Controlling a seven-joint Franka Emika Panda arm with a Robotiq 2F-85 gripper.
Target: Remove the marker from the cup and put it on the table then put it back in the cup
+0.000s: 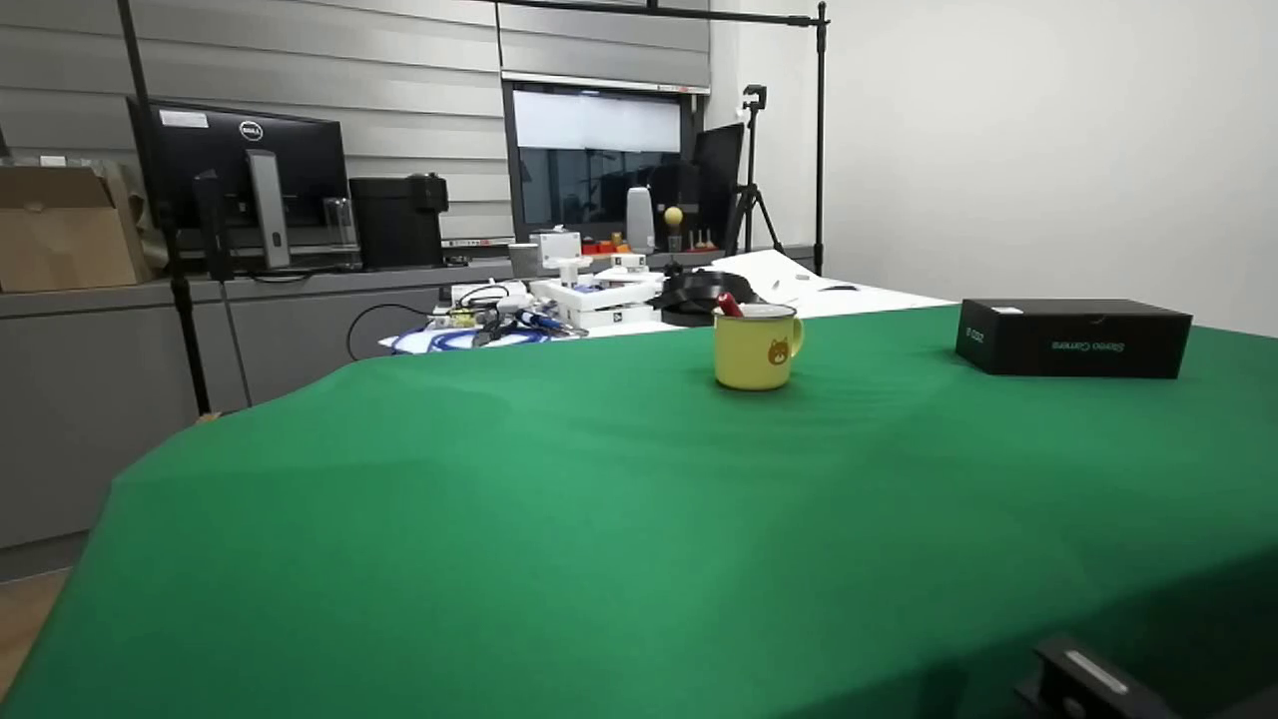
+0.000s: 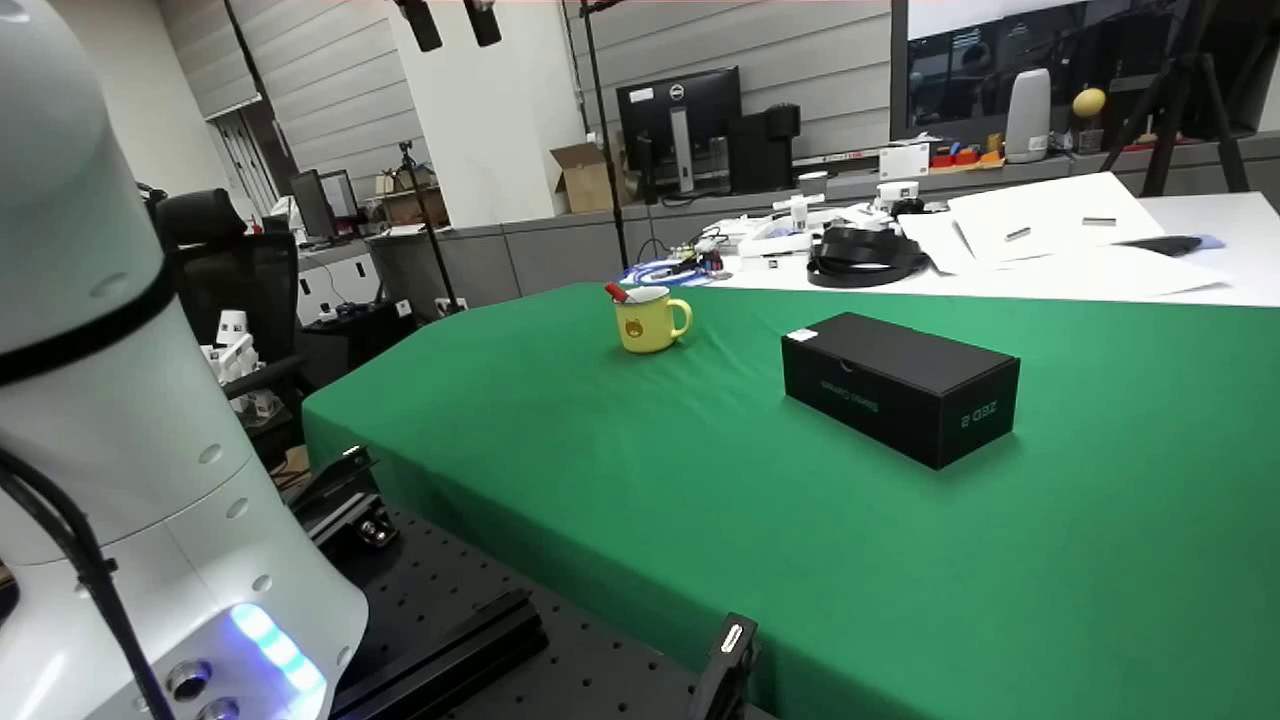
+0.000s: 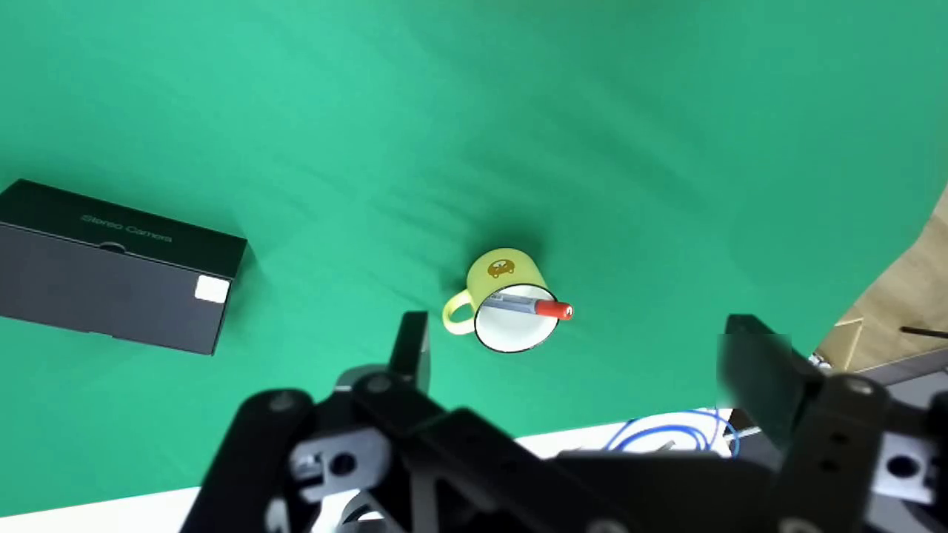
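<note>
While the end effector (image 3: pixel 578 327) hangs above the table (image 2: pixel 600 450), jaws wide apart and empty, the marker (image 3: pixel 528 305) leans inside the cup (image 3: pixel 511 332), red cap past the rim, to the right in the wrist view, opposite the handle. Judged best: centre over the cap, pinch clear of the rim, lift along its tilt.

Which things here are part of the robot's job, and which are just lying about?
Part of the job:
yellow cup, upright
red-capped marker, slanted inside the cup
green table, under the cup
jaws, open and holding nothing

Just lying about:
black box, on the green table
papers, beyond the green table
monitor, in the background
cardboard box, near the monitor
</note>
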